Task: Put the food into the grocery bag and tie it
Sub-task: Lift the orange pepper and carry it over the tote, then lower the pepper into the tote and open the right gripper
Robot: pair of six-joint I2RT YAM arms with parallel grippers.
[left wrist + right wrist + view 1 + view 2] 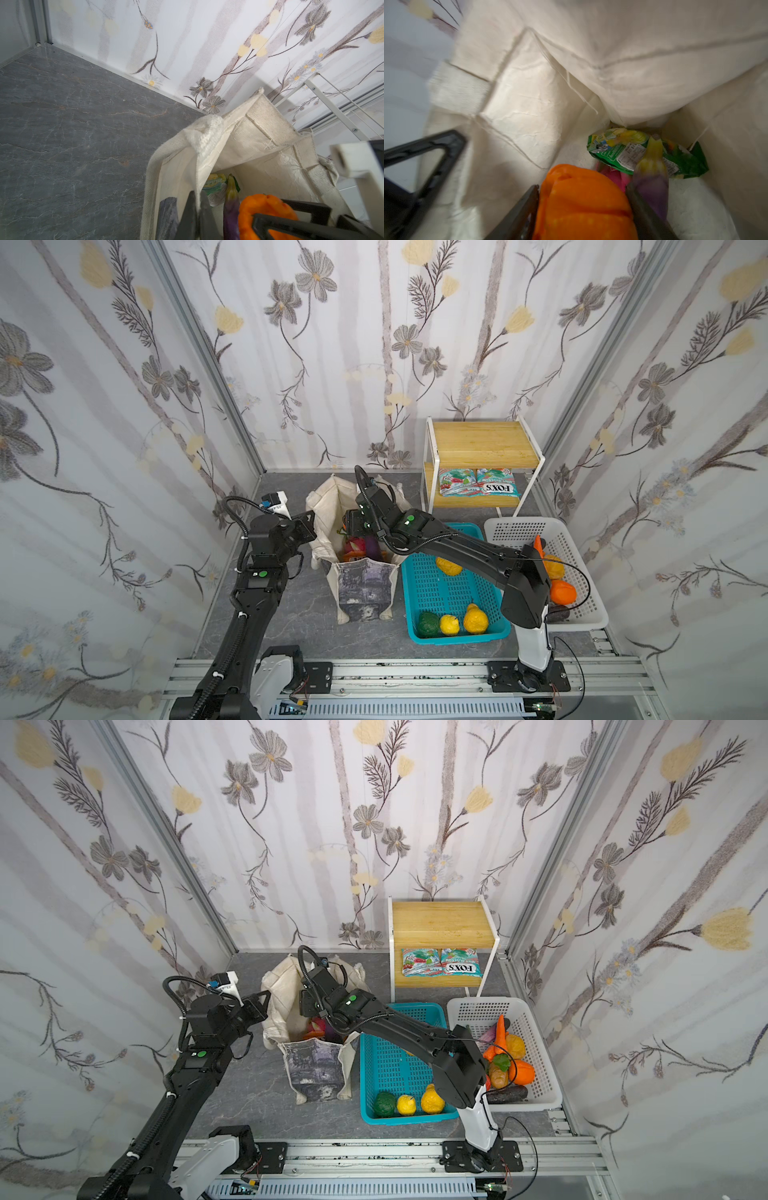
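Note:
The cream grocery bag [365,593] [318,1073] stands open mid-floor, its dark printed panel facing the front. My left gripper [198,195] [308,521] is shut on the bag's left rim, with cloth pinched between its fingers. My right gripper [582,187] reaches into the bag mouth, part open around an orange toy vegetable [583,207] [264,204]. Below it in the bag lie a purple eggplant [652,182], a pink fruit [614,178] and a green snack packet [616,149]. In both top views the right fingers can be seen at the bag's open mouth.
To the right of the bag, a teal basket [440,593] holds a green and some yellow fruits [476,619]. A white basket [515,531] beyond it holds orange and dark vegetables. A wooden shelf [482,443] at the back carries two snack packets [478,483].

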